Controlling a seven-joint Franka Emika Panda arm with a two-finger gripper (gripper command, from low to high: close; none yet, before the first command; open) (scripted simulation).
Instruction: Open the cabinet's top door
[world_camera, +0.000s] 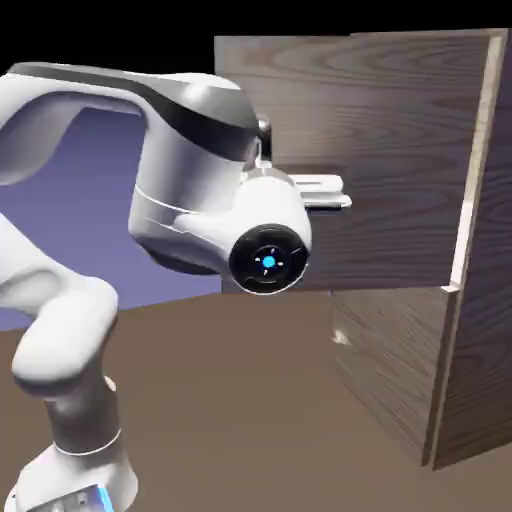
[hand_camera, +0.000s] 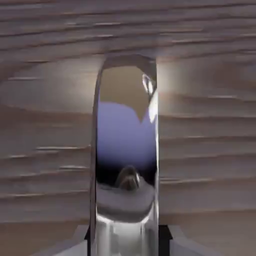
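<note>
Fingers (hand_camera: 80, 242) clamped on the handle (hand_camera: 125, 165) in the hand view: both grey tips show at the bottom edge, one on each side of the bar, pressed against it, no gap visible. Handle is a polished metal bar running up from between the fingers to well above mid-frame, rounded at the top. Its surface mirrors the blue-violet backdrop, a brown patch above that, and a dark band lower down. Behind the bar, the top door (hand_camera: 45, 125) fills the rest of the frame: brown wood grain, streaks running across, a lighter patch either side of the handle's upper end.

Exterior view: gripper (world_camera: 338, 192) sticks out level from the white wrist, fingers pointing at the door face, closed together; the handle's upper end shows above the hand here. Top door (world_camera: 390, 110) is swung out from the cabinet (world_camera: 495, 330), hinged on the far side from the fingers, its pale edge (world_camera: 468, 200) visible beyond the fingertips. Same wood-grain brown as the cabinet body. Below the fingers, the lower panel (world_camera: 390, 360) sits flush and shut, with a small pale handle (world_camera: 341, 337) near its far edge. Cabinet interior behind the open door can't be seen from this angle, so contents unknown. Cabinet stands on the brown floor (world_camera: 230, 400).
</note>
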